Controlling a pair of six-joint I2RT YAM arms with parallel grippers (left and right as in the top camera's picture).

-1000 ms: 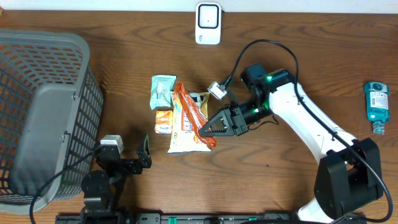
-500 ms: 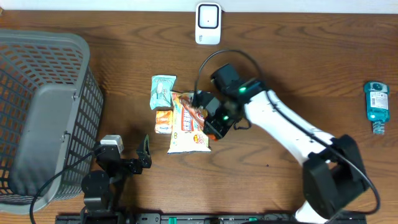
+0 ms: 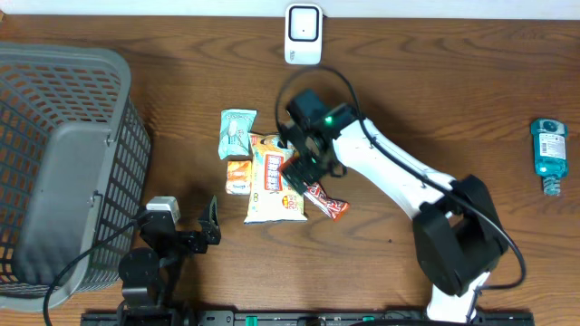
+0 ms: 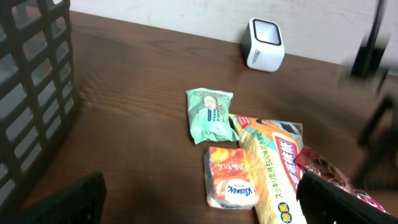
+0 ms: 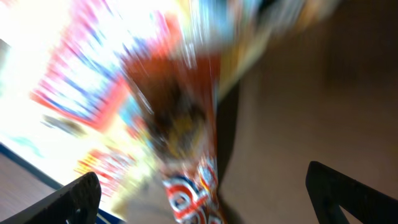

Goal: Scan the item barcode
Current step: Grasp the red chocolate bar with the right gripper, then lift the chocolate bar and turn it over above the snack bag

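Observation:
A red-orange snack bar (image 3: pixel 326 203) lies on the table beside the yellow-white pouch (image 3: pixel 270 186). My right gripper (image 3: pixel 303 174) hangs open just above the bar's upper end. In the right wrist view the blurred bar (image 5: pixel 198 186) runs between the wide-apart fingers (image 5: pixel 79 198) and touches neither. The white barcode scanner (image 3: pixel 304 34) stands at the table's far edge, well apart from the bar. My left gripper (image 3: pixel 201 235) rests open near the front edge; its wrist view shows the bar (image 4: pixel 328 172) at far right and the scanner (image 4: pixel 264 43) beyond.
A green packet (image 3: pixel 237 133) and a small orange packet (image 3: pixel 238 175) lie left of the pouch. A grey mesh basket (image 3: pixel 63 163) fills the left side. A blue bottle (image 3: pixel 548 149) lies at the far right. The right arm stretches diagonally across the middle.
The right arm swung left over the pile with the snack bar in its shut jaws. Those jaws have now opened and the bar lies loose on the table. The left arm stayed still.

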